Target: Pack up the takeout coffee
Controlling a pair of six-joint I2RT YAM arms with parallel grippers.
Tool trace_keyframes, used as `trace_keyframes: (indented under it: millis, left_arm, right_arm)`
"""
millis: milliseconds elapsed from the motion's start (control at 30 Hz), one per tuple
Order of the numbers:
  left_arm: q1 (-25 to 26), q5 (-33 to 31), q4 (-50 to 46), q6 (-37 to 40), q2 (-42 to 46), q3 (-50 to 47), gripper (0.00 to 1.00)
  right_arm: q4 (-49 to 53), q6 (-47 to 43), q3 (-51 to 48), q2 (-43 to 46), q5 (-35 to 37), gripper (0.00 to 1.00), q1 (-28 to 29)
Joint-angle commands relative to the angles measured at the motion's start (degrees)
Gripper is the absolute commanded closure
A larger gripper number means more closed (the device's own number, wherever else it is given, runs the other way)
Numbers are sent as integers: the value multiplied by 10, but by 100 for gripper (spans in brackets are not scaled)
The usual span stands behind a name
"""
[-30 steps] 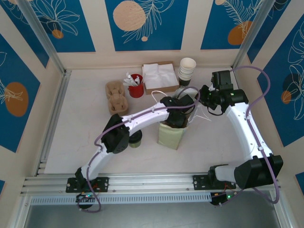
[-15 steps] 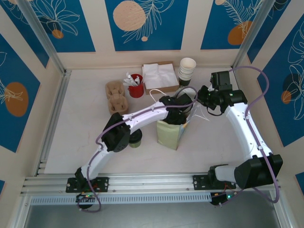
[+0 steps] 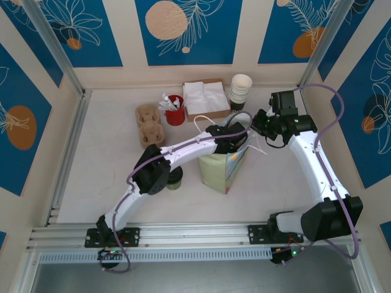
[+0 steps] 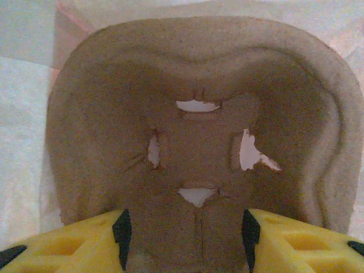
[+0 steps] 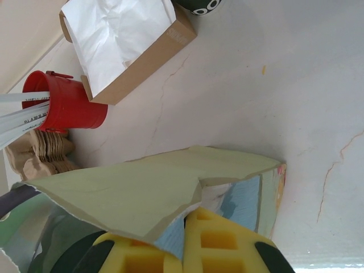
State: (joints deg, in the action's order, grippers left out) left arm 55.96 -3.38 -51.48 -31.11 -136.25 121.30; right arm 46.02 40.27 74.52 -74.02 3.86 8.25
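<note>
The takeout coffee (image 3: pixel 175 180), a small cup with a black lid, stands on the table half hidden under my left arm's elbow. A pale green paper bag (image 3: pixel 217 172) leans in the middle of the table, its mouth toward the back right. My left gripper (image 3: pixel 232 141) reaches into that mouth. In the left wrist view it (image 4: pixel 185 230) is part open, with a brown pulp cup carrier (image 4: pixel 193 85) just beyond its fingertips. My right gripper (image 3: pixel 253 129) is shut on the bag's rim; the right wrist view shows its fingertips (image 5: pixel 185 224) pinching the bag's (image 5: pixel 142 193) edge.
Along the back stand a stack of pulp carriers (image 3: pixel 149 125), a red cup of packets (image 3: pixel 175 112), a brown box of napkins (image 3: pixel 204 97) and a stack of lidless cups (image 3: pixel 241 90). One of the bag's white handles (image 3: pixel 261 148) trails to its right, the other loops up at its back left. Metal rails edge the table.
The bag has twisted a little, showing its printed side. The left gripper has moved down a little in the bag, and the carrier is now hidden from above.
</note>
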Motion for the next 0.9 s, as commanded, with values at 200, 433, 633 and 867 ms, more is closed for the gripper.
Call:
trace_keyframes:
  millis: [200, 433, 633, 867]
  left_arm:
    - [-6, 63, 7, 19, -27, -49, 43]
    - [-6, 83, 21, 26, -27, -55, 43]
    - [-9, 64, 19, 25, -15, -53, 40]
    - [-18, 27, 12, 28, 22, -53, 35]
  right_arm:
    - [-43, -23, 26, 1, -45, 100, 4]
    - [-50, -36, 43, -2, -65, 100, 2]
    - [-51, -31, 55, -1, -91, 100, -1]
    - [-52, -24, 49, 20, -125, 100, -18]
